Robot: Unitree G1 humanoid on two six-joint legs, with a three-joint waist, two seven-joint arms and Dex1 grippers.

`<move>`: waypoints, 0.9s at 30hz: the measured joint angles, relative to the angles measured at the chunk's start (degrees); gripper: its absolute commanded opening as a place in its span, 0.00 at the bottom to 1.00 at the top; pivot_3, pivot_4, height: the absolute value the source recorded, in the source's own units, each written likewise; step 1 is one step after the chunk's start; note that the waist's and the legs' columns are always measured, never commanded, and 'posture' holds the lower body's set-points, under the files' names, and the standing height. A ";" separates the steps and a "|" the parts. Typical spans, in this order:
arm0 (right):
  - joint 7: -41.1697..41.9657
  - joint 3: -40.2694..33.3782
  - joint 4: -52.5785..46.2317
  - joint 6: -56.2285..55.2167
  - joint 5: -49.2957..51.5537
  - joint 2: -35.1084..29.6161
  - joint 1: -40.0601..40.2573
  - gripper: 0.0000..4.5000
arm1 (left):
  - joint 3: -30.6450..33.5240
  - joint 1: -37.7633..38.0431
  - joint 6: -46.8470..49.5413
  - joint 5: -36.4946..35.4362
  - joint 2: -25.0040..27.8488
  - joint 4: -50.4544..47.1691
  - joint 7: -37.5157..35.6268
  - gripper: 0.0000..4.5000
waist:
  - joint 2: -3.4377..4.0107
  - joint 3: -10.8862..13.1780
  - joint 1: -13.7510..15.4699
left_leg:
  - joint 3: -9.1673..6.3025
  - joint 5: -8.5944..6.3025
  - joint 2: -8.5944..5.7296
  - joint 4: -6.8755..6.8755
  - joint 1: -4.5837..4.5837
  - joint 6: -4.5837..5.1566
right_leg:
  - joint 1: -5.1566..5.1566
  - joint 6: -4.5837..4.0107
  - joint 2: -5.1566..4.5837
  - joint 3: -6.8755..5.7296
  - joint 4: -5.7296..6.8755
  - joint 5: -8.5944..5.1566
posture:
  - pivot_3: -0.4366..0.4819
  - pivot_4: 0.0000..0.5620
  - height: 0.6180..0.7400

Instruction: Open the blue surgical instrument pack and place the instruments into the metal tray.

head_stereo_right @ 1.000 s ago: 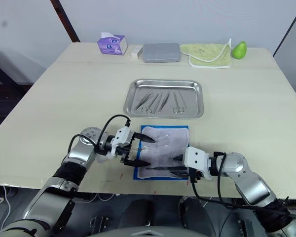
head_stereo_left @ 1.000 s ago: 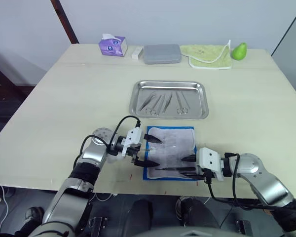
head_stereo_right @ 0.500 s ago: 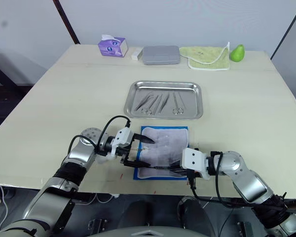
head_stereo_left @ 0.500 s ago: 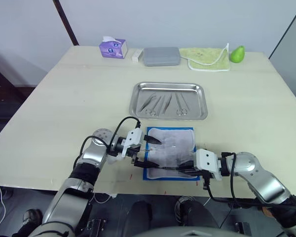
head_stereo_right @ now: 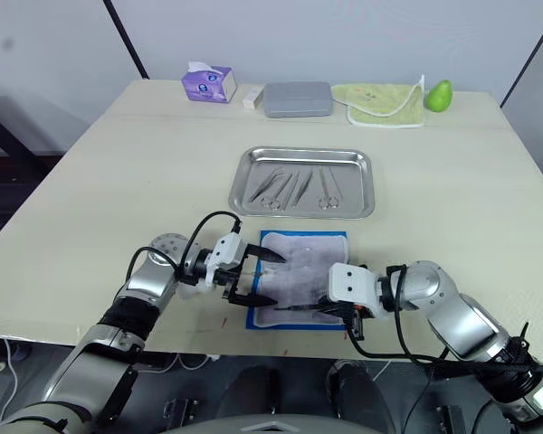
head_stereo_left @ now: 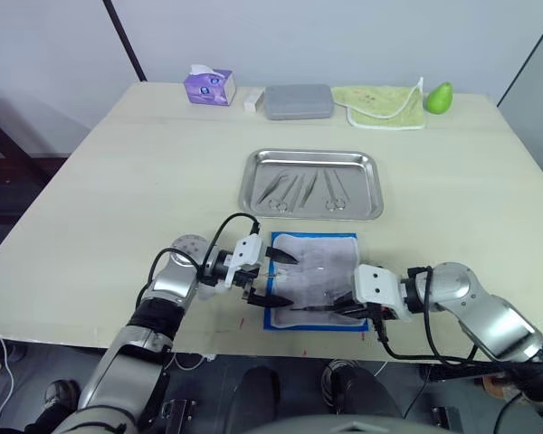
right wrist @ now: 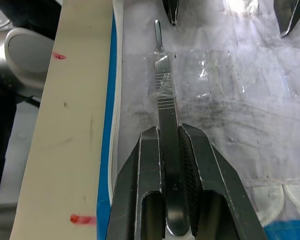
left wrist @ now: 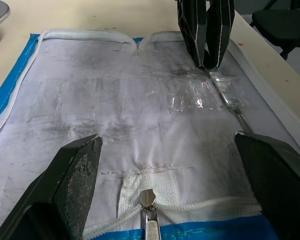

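While right gripper jaws clamp scalpel handle | long axis across pack, tip toward left gripper, jaws wide, empty

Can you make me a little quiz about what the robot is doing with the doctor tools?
1. True or false: the blue surgical instrument pack lies open on the table.
2. What does the right gripper hold? A) a pear B) a scalpel handle C) a tissue box
3. Fill in: the left gripper is ____, over the pack's edge.

Key: 1 true. 2 B. 3 open.
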 measured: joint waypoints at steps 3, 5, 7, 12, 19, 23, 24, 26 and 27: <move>0.62 0.74 -1.29 3.07 -0.10 -0.44 -1.94 0.01 | -0.01 0.10 0.00 0.04 0.02 -0.01 0.08 1.00 | 0.00 0.04 -0.01 | -0.02 0.00 0.00 0.00 -0.02 0.00 | -0.01 0.00 0.00 -0.01 0.00 0.00 | 0.48 0.27 1.00; 1.03 1.37 -1.80 4.53 -0.11 -0.70 -2.89 0.01 | -0.01 0.13 0.00 0.05 0.02 -0.02 0.12 1.00 | 0.03 0.06 -0.01 | -0.02 0.00 0.00 0.00 -0.03 0.00 | -0.03 0.00 0.00 -0.01 0.00 0.00 | 0.48 0.27 1.00; 1.28 1.77 -2.56 6.13 -0.10 -0.94 -4.01 0.01 | -0.01 0.17 0.00 0.05 0.02 -0.01 0.13 1.00 | 0.05 0.08 -0.01 | -0.02 0.00 0.00 0.00 -0.04 0.00 | -0.05 0.00 0.00 0.00 0.00 0.00 | 0.48 0.27 1.00; 2.49 2.26 -3.86 9.37 0.17 -1.74 -6.89 0.01 | 0.00 0.18 0.00 0.05 0.02 -0.02 0.16 1.00 | 0.06 0.10 -0.02 | -0.04 0.00 0.00 0.00 -0.05 0.00 | -0.06 0.00 0.00 0.00 0.01 0.00 | 0.48 0.27 1.00; 3.67 1.05 -5.52 10.46 1.35 -5.98 -7.14 0.01 | -0.01 0.16 0.00 0.05 0.01 0.02 0.18 1.00 | 0.09 0.15 -0.03 | -0.05 0.00 0.00 0.00 -0.06 0.00 | -0.07 0.01 -0.03 0.00 0.00 0.00 | 0.48 0.27 1.00; 4.21 -0.84 -5.83 10.32 2.10 -8.82 -6.66 0.01 | -0.03 0.09 -0.01 0.06 -0.05 0.11 0.20 1.00 | 0.12 0.19 -0.03 | -0.05 0.00 0.00 0.00 -0.06 0.00 | -0.07 0.01 -0.04 0.00 0.00 0.00 | 0.48 0.27 1.00; 4.46 -1.40 -5.97 10.24 2.39 -9.62 -6.37 0.01 | -0.02 0.09 -0.01 0.06 -0.05 0.11 0.20 1.00 | 0.11 0.19 -0.03 | -0.05 0.00 0.00 0.00 -0.06 0.00 | -0.07 0.01 -0.04 0.00 0.00 -0.01 | 0.48 0.27 1.00; 4.90 -2.96 -6.18 9.73 2.94 -11.35 -5.16 0.01 | -0.06 -0.01 -0.01 0.08 -0.19 0.13 0.21 1.00 | 0.13 0.22 -0.02 | -0.05 0.00 -0.01 -0.01 -0.06 0.00 | -0.08 0.01 -0.05 0.00 -0.01 -0.01 | 0.48 0.27 1.00; 5.14 -3.99 -6.27 9.06 3.41 -12.61 -4.25 0.01 | -0.07 -0.16 -0.01 0.11 -0.28 0.18 0.23 1.00 | 0.13 0.26 0.03 | -0.05 0.00 -0.01 0.00 -0.07 0.00 | -0.08 0.01 -0.07 0.00 -0.01 -0.01 | 0.48 0.27 1.00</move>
